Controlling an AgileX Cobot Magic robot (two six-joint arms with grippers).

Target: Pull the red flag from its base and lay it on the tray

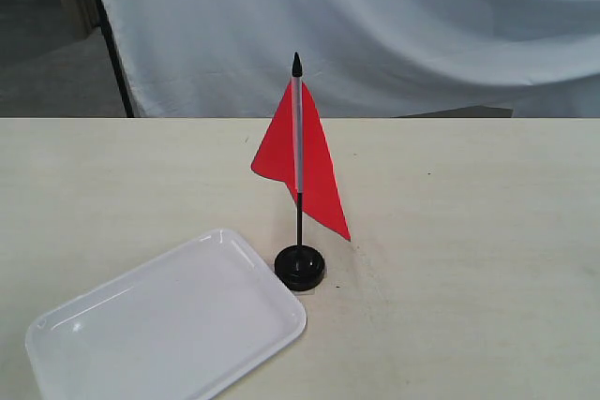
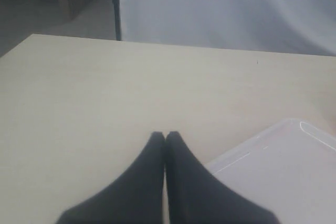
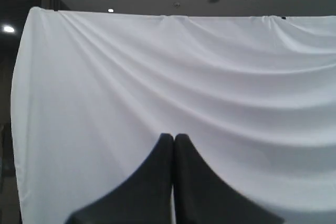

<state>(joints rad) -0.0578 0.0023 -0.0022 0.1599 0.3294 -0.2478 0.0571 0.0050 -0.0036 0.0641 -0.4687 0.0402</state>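
Note:
The red flag (image 1: 305, 161) stands upright on its thin stick in the round black base (image 1: 300, 267), mid-table in the exterior view. Just left of the base lies the white tray (image 1: 89, 334), with nothing on it; one corner of the tray (image 2: 286, 156) also shows in the left wrist view. My left gripper (image 2: 165, 135) is shut with nothing in it, low over the table beside that tray corner. Facing the white cloth backdrop, my right gripper (image 3: 174, 137) is shut too, and holds nothing. Neither gripper shows in the exterior view.
The pale wooden table (image 1: 487, 231) stretches wide around the flag. A white cloth backdrop (image 1: 394, 25) hangs behind its far edge, on a dark stand pole (image 1: 112, 53) at the left.

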